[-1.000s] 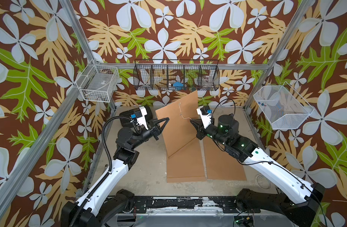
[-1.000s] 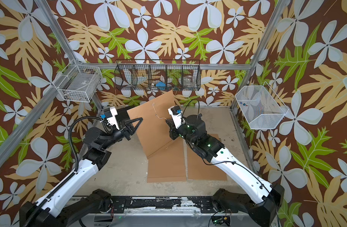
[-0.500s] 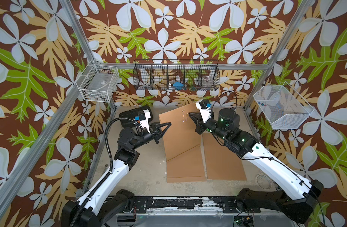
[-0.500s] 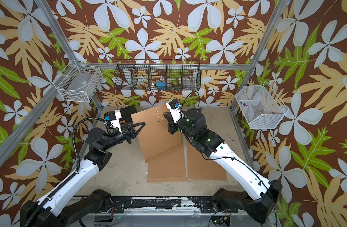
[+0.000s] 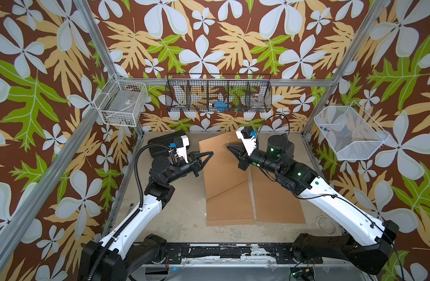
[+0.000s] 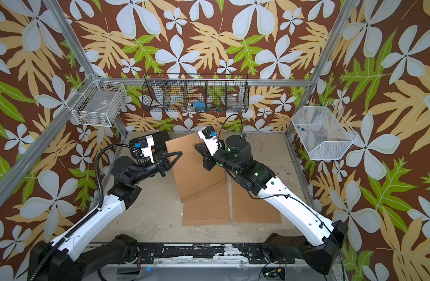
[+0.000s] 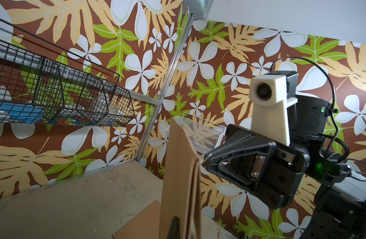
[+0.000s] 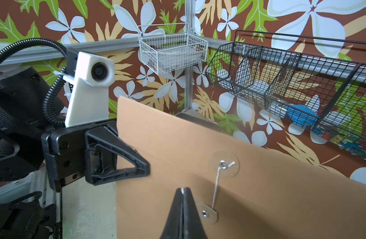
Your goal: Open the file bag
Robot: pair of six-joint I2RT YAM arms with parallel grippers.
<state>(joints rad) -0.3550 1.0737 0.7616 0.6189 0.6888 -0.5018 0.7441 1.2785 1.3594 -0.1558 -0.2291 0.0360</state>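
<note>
File bag (image 5: 223,170) tilted up over the worktop (image 5: 179,214), one tool on each side.

The left tool (image 5: 209,154) is clamped on the bag's side edge. The right tool (image 5: 229,147) is clenched with its tip at the bag's face beside the string (image 8: 216,186), which runs straight between two round discs; whether it pinches anything, I cannot tell. The bag's lower corner is over the left one of two flat brown sheets (image 5: 277,202). On the back wall, the black wire basket (image 5: 268,92) holds a blue thing (image 5: 220,105) in its middle compartment and a clear jar (image 5: 255,98) in the end one. The white wire basket (image 5: 117,120) holds a clear packet, and the white mesh basket (image 5: 359,150) holds small coloured bits.
</note>
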